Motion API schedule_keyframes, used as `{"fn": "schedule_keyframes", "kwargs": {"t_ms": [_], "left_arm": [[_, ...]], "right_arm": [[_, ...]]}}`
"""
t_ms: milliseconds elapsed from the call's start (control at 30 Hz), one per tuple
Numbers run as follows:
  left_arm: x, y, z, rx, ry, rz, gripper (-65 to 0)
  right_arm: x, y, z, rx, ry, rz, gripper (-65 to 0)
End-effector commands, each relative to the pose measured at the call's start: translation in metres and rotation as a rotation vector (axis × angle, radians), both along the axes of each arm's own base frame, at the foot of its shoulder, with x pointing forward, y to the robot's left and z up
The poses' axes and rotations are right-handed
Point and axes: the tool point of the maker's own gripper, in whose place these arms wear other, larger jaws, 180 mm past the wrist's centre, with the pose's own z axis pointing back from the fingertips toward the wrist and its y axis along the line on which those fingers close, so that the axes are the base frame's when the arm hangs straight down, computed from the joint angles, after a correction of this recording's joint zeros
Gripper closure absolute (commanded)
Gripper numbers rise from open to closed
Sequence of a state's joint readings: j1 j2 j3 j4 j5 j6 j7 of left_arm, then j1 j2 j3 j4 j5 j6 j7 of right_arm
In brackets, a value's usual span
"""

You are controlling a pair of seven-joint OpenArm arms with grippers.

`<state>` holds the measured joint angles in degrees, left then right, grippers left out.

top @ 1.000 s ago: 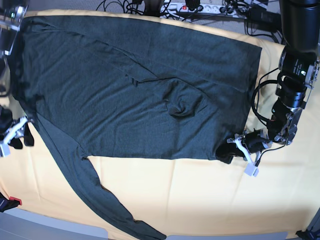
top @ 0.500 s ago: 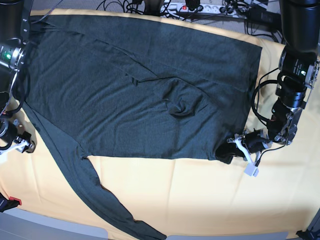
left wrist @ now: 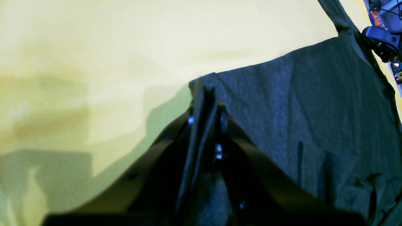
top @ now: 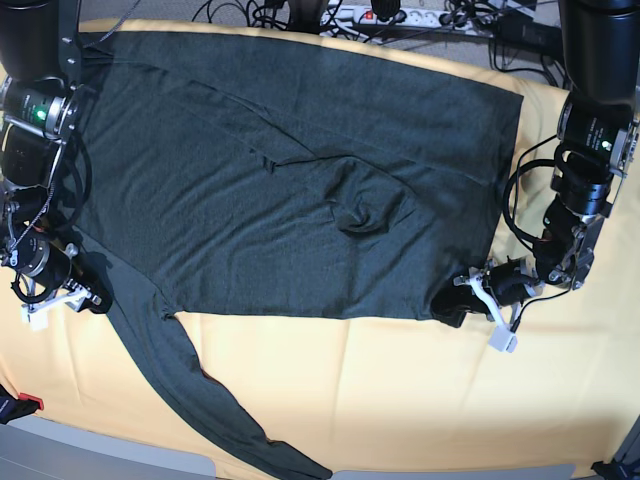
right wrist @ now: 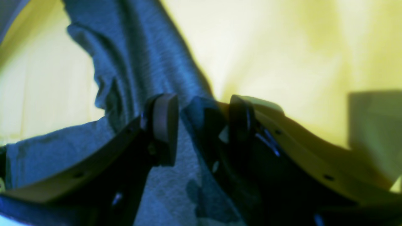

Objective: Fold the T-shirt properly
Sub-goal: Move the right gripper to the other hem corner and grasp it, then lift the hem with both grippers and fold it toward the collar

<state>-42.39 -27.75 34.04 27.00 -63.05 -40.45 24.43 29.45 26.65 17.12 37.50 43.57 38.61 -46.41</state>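
The dark T-shirt (top: 290, 170) lies spread flat on the yellow cloth (top: 420, 380), with one long sleeve (top: 215, 405) trailing to the front edge. In the base view, my left gripper (top: 468, 297) is at the shirt's lower right corner. The left wrist view shows this gripper (left wrist: 205, 94) shut on a pinched fold of the T-shirt (left wrist: 298, 110) at its hem corner. My right gripper (top: 85, 296) sits low at the left, where the sleeve meets the body. In its wrist view this gripper (right wrist: 202, 116) is open, its fingers (right wrist: 165, 125) straddling a ridge of T-shirt (right wrist: 141, 62) fabric.
A power strip (top: 390, 14) and tangled cables lie behind the table's back edge. A small red object (top: 30, 402) sits at the front left by the grey table edge (top: 100, 452). Bare yellow cloth runs along the front and right.
My right arm has swung in from the left edge and lowered its gripper onto the shirt near the sleeve's root. The left gripper and the shirt's corner have not moved.
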Motion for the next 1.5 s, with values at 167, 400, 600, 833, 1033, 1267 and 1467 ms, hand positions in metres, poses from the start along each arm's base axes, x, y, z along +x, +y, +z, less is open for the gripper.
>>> {"fn": "schedule_keyframes", "kwargs": {"t_ms": [167, 400, 600, 833, 1033, 1267, 1467], "left_arm": [[0.007, 0.006, 0.01, 0.008, -0.013, 0.008, 0.0], [0.009, 0.006, 0.012, 0.008, -0.018, 0.008, 0.0], [0.024, 0.006, 0.033, 0.021, -0.063, 0.002, 0.0], [0.056, 0.013, 0.074, 0.106, -0.242, 0.001, 0.0], [0.078, 0.016, 0.1, 0.176, -0.373, 0.021, 0.0], [0.08, -0.007, 0.1, 0.195, -0.412, -0.043, 0.0], [0.074, -0.011, 0.096, 0.175, -0.408, -0.062, 0.0]], "right_arm": [[0.013, -0.008, 0.021, -0.016, -0.077, -0.004, -12.5], [0.029, -0.019, 0.036, -0.062, -0.179, -0.052, 0.0], [0.045, -0.029, 0.054, -0.144, -0.226, -0.055, 0.0], [0.062, -0.056, 0.068, -0.282, -0.202, -0.141, 0.0], [0.063, -0.067, 0.073, -0.323, -0.21, -0.161, 0.0], [0.061, -0.071, 0.079, -0.347, -0.237, -0.116, 0.0], [0.053, -0.062, 0.077, -0.309, -0.263, -0.056, 0.0]]}}
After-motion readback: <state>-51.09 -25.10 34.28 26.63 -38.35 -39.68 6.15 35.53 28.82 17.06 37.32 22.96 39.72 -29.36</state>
